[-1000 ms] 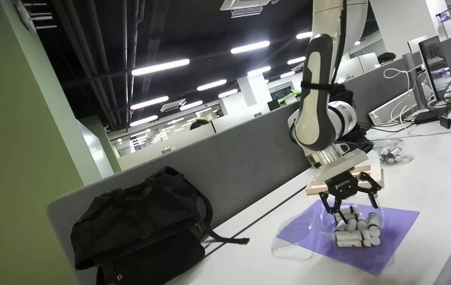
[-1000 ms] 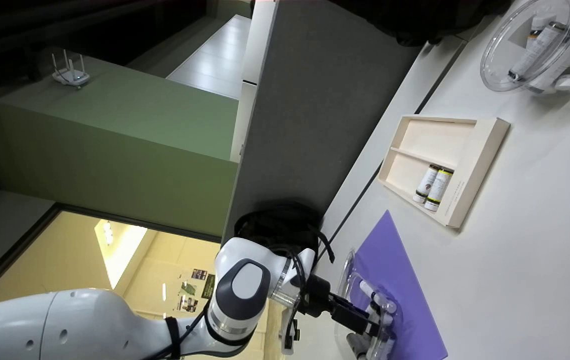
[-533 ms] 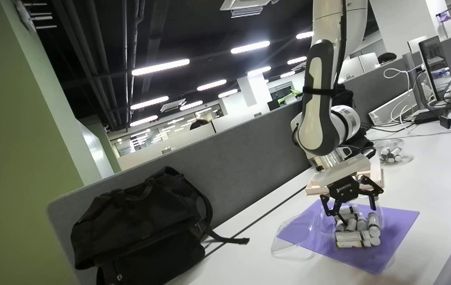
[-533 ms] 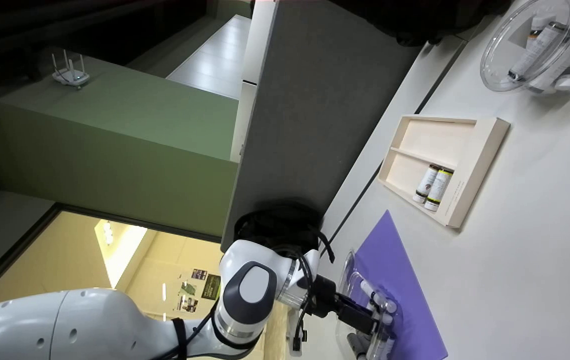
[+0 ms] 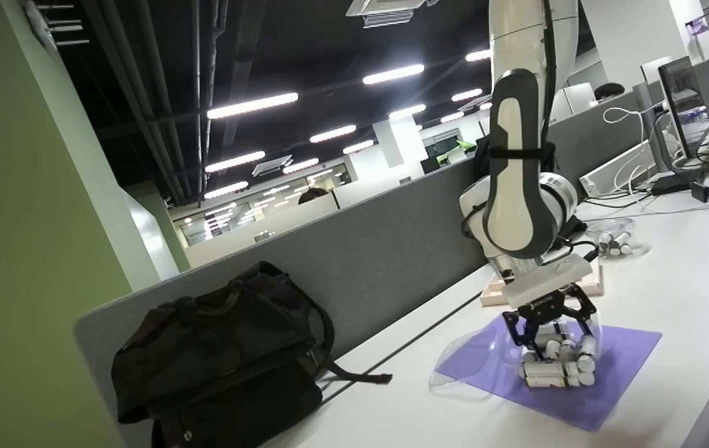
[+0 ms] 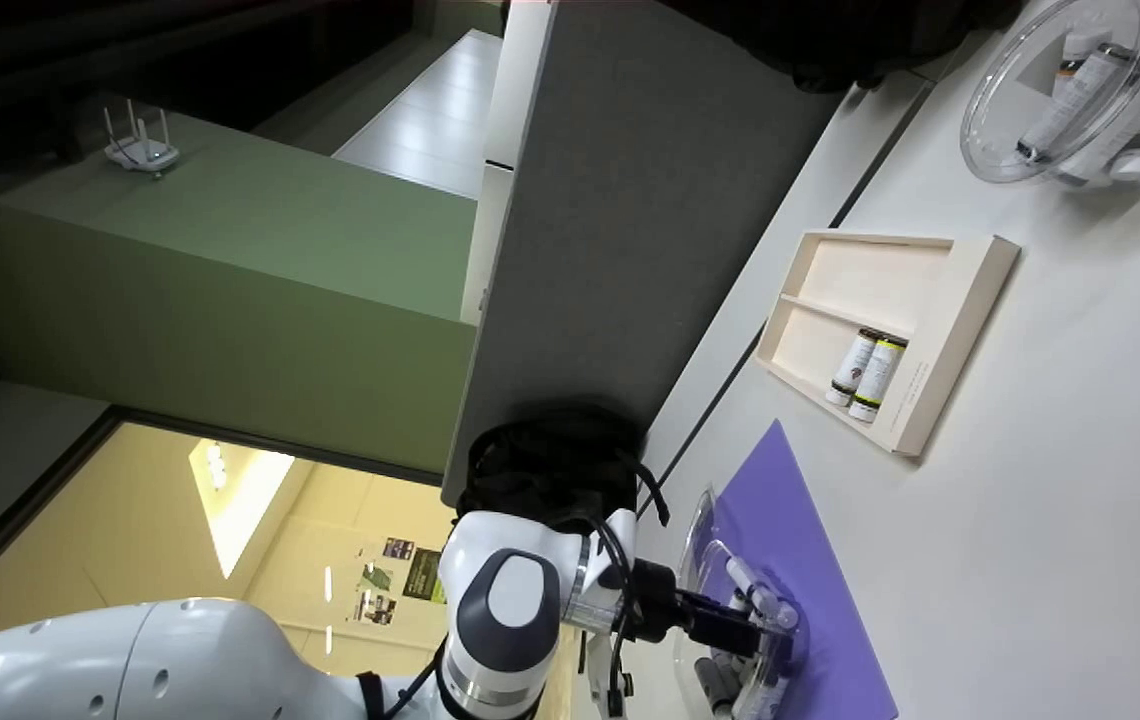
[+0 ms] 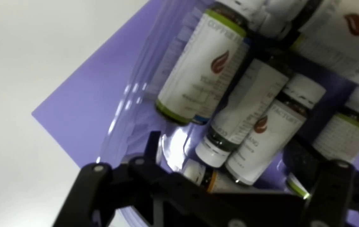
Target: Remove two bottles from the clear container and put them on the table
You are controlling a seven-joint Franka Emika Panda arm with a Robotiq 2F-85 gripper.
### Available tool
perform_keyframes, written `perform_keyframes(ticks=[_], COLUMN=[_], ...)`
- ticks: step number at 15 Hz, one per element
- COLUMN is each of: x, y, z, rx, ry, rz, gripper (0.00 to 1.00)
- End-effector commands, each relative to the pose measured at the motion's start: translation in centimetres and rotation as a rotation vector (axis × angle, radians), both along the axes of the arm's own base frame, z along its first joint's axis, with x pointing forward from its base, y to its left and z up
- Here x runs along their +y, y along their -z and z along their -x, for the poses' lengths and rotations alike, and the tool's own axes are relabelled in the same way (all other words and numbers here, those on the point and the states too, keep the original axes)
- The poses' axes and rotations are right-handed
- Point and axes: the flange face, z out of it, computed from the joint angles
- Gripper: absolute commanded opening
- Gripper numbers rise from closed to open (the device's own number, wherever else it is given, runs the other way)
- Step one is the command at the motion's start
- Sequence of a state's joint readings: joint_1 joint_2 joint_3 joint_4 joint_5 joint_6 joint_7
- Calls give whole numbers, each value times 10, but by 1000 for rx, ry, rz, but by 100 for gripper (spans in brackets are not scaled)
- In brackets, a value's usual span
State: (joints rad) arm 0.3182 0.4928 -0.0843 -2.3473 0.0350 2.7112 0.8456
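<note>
The bottles (image 7: 198,72) are small, white-labelled, with white caps and dark necks. Several (image 5: 547,374) lie jumbled in the clear container (image 7: 113,123); in an exterior view they show below the arm. The container stands on a purple mat on the white table (image 5: 671,292). My gripper (image 7: 225,145) is open, pointing down into the container. In the wrist view one finger (image 7: 152,146) is beside the container wall, the other among the bottles at right. Two side-by-side bottles (image 7: 266,142) lie between the fingers, one bottle partly under the gripper body. Contact cannot be told.
A clear lid (image 5: 463,373) lies partly on the purple mat (image 5: 625,348). A wooden tray (image 6: 960,340) holds two bottles. Another clear container (image 6: 980,150) with bottles stands beyond it. A black backpack (image 5: 217,354) leans on the grey divider (image 5: 385,267).
My gripper has moved lower into the container, with its fingers deeper among the bottles. The bottles, the container and the lid have shifted slightly.
</note>
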Motion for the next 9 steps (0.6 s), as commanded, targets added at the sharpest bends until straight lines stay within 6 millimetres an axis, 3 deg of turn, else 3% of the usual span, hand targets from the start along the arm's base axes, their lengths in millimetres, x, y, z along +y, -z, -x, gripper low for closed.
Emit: perform_keyframes(ticks=[1,2,3,5,9], x=[-1,-2,-4,-6,-9], y=[6,8,8,7,5], z=[9,10,9,7,3], rx=[144,167,150,95,8], ry=[35,42,44,43,35], rz=[6,18,30,46,67], gripper=[100,100,75,69,44])
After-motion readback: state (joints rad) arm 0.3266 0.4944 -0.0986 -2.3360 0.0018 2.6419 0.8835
